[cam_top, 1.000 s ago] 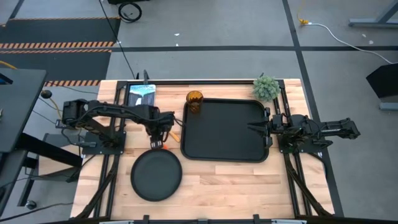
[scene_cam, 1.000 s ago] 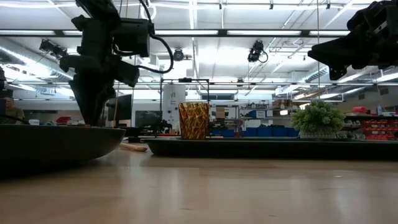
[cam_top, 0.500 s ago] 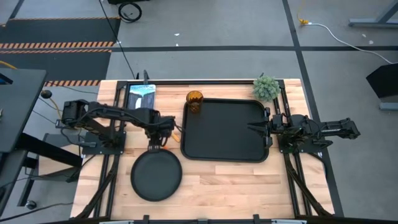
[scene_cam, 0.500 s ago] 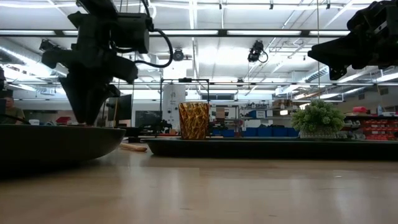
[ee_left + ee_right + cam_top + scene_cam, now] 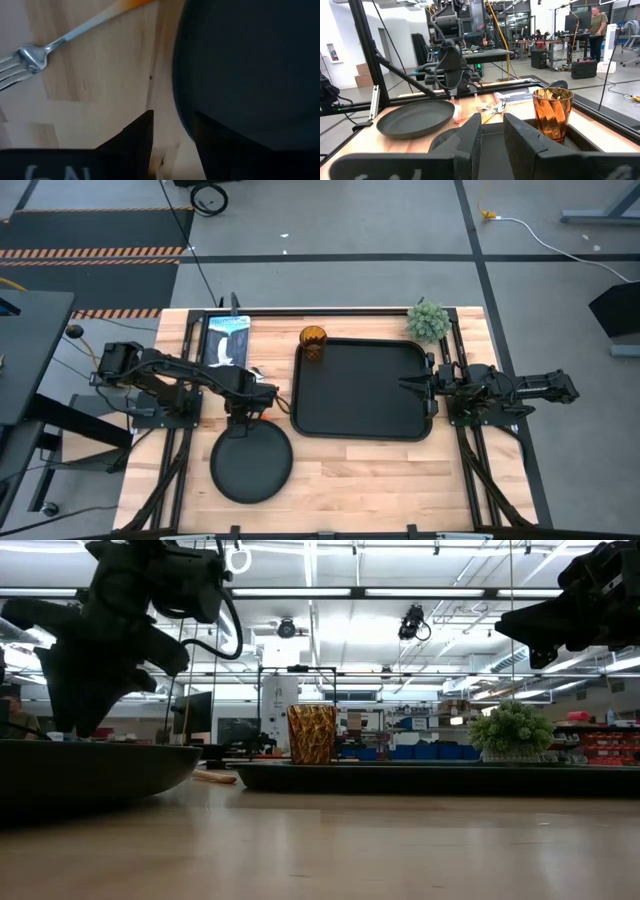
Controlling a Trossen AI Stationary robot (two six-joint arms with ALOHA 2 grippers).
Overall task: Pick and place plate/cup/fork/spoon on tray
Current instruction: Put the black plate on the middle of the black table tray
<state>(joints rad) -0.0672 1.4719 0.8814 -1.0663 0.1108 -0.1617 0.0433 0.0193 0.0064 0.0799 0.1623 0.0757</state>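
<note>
The round black plate (image 5: 250,470) lies on the wooden table near the front left. My left gripper (image 5: 243,418) is open at the plate's far rim. In the left wrist view (image 5: 172,117) one finger stands over the wood and the other over the plate (image 5: 250,65). The fork (image 5: 30,55) lies on the wood just beyond, its orange handle pointing toward the tray (image 5: 360,395). The amber cup (image 5: 313,340) stands at the tray's far left corner. My right gripper (image 5: 403,387) hovers narrowly open over the tray's right part. The spoon does not show plainly.
A small green plant (image 5: 428,320) stands at the tray's far right corner. A flat printed card (image 5: 228,335) lies at the far left of the table. A person (image 5: 596,22) stands in the room far beyond the table.
My left gripper has gone toward the table's near edge and a little left, from above the cutlery between plate and tray to the plate's far rim. The plate, cup, tray and right arm have kept still.
</note>
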